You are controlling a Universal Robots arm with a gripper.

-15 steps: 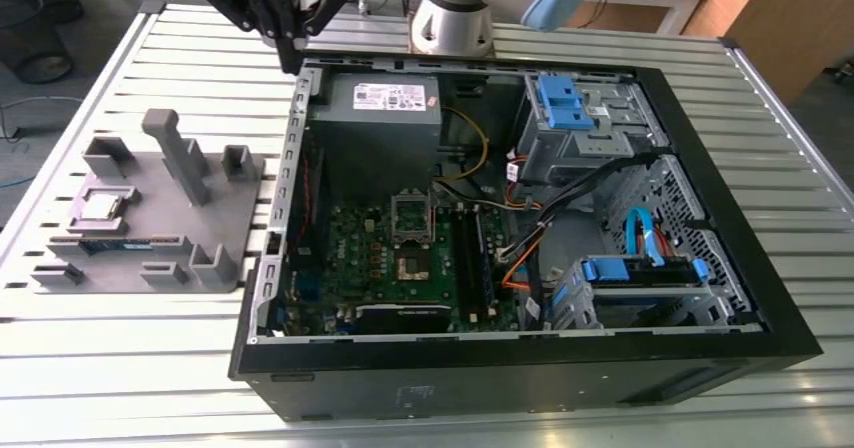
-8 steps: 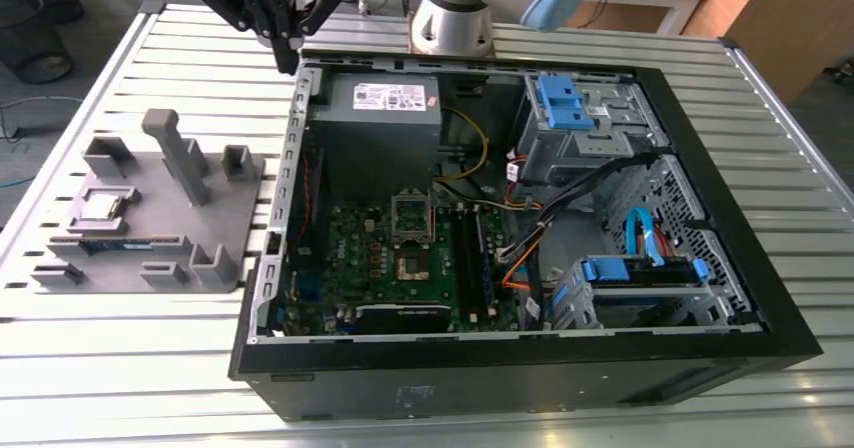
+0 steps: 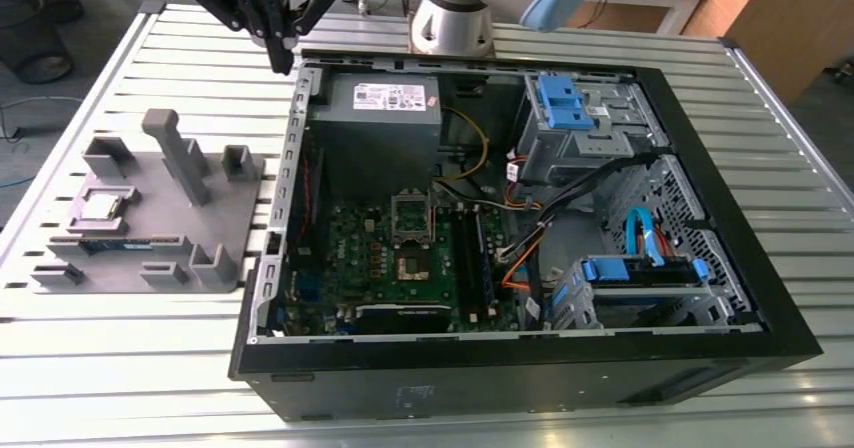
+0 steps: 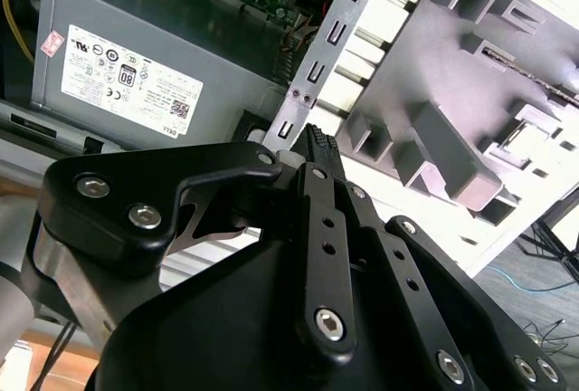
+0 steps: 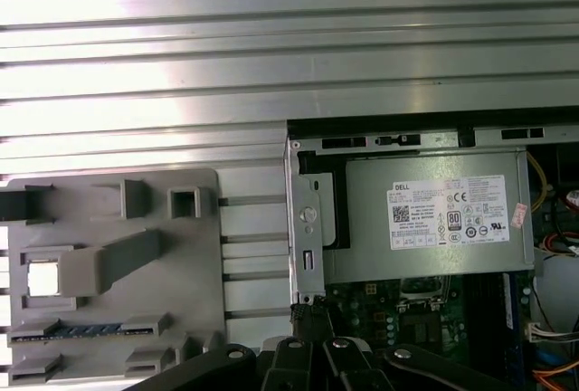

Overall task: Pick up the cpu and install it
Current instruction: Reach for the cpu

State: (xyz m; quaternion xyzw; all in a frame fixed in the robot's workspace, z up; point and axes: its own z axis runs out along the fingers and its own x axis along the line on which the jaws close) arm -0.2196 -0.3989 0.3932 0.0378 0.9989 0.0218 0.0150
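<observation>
Silvery-white cpu (image 3: 104, 206) lies flat in a square pocket of the grey tray (image 3: 227, 218), on the exterior view's left, outside the case (image 3: 534, 368) and well apart from it. In the first wrist view the cpu (image 5: 42, 278) reads as a bright square, pocket walls close round it. The memory stick (image 3: 114, 240) sits in a slot just beside it on the same tray. What looks like the open socket (image 3: 412, 260) is on the green board (image 3: 360, 258) inside the case, nothing seated in it, so the install is not done. The gripper (image 3: 280, 60) hangs above the case's far corner on the tray side, near the power supply (image 3: 380, 103), well apart from the cpu and touching nothing. In the second wrist view the gripper (image 4: 318, 147) has its fingers together, or very nearly, with nothing between them. Tray and case both rest on the slatted metal table (image 3: 134, 368). Handling, as a judgement: the chip looks light, thin and stiff. Its smooth metal top is likely slippery and the underside likely fragile. Best hold is probably on two opposite edges, chip kept level with a gentle squeeze. The close pocket walls probably leave little room for the fingertips.
</observation>
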